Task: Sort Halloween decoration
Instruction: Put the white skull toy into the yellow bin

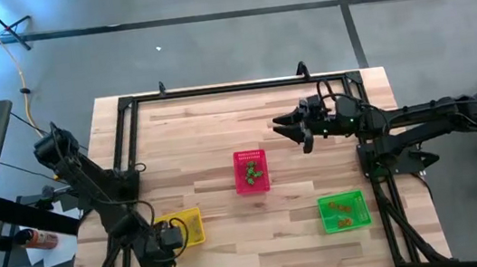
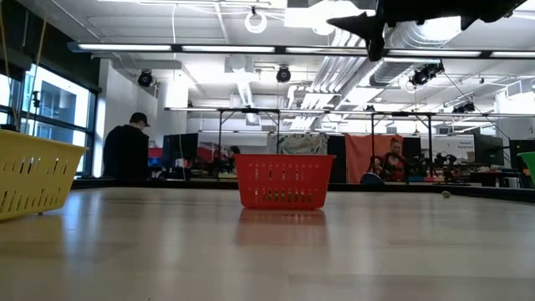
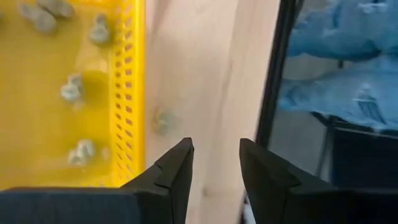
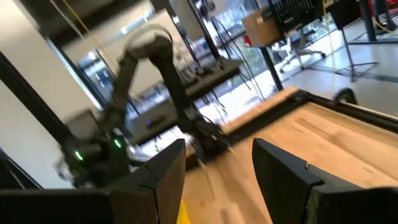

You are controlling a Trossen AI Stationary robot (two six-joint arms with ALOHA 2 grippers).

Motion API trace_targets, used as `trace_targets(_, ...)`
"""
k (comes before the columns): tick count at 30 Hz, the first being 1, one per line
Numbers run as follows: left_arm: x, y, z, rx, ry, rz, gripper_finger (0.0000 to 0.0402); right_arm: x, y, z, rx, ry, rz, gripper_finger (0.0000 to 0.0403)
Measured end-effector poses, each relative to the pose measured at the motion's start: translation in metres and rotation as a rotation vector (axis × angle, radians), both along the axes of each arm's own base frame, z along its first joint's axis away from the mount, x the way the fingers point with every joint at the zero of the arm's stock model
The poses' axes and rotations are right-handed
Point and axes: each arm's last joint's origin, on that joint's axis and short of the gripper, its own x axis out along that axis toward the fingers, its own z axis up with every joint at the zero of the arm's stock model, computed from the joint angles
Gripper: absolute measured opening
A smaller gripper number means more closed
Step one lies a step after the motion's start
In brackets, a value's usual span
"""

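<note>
Beside the yellow basket (image 3: 74, 93) our half-open, empty left gripper (image 3: 214, 163) faces a pale trinket (image 3: 163, 119) at eleven o'clock: light, small, likely slippery, so we would pinch across its middle, while the right gripper (image 1: 285, 128) hangs apart, empty

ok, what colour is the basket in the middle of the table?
Red: the middle basket is red mesh, clearest in the low view.

You have pale trinkets (image 3: 70, 91) lying in the yellow basket (image 3: 127, 93), one more (image 3: 163, 120) just outside it.
</note>
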Motion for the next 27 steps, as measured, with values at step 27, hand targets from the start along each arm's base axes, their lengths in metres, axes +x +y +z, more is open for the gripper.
trace_targets(27, 0.025, -0.059, 0.014, 0.258, -0.024, -0.191, 0.0117, -0.001, 0.039, 0.009, 0.014, -0.088, -0.008, 0.0181)
